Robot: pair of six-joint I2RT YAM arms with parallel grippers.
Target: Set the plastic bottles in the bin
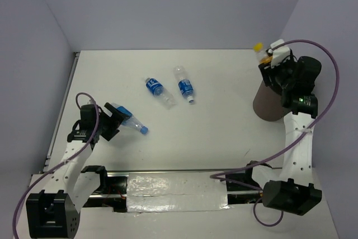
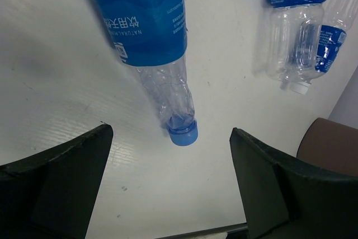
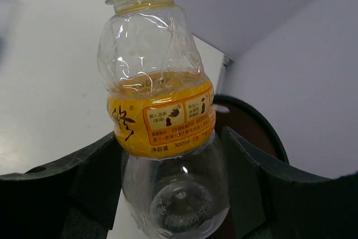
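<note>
My right gripper is shut on the stubby bottle with the orange label and yellow cap. It holds the bottle above the brown bin, whose dark rim shows behind the bottle. My left gripper is open, low over the table. A blue-label bottle lies in front of it, its blue cap about level with the fingertips and touching neither. Two more blue-label bottles lie at mid-table. The whitish red-label bottle is out of view.
The two mid-table bottles also show at the upper right of the left wrist view, with the bin's side beyond them. White walls close the table at the back and sides. A taped strip runs along the near edge.
</note>
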